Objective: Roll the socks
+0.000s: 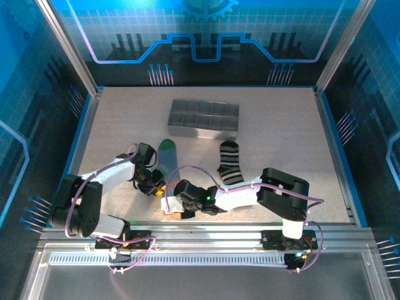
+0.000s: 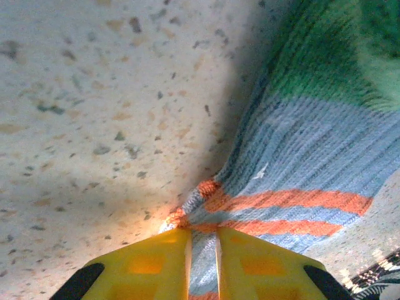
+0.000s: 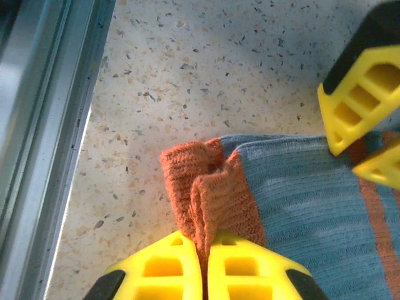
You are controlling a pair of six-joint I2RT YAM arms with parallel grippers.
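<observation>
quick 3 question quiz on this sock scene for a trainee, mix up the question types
1. True or false: the right tool is shut on the orange cuff of the grey-blue sock.
2. Where does the left tool pinch that sock? A: at its toe. B: at its edge by the orange stripes. C: nowhere, it is open.
3. Fill in: the striped sock lies untouched, on the near side of the grey compartment ____.

Key: 1 true. 2 C. 3 tray.
</observation>
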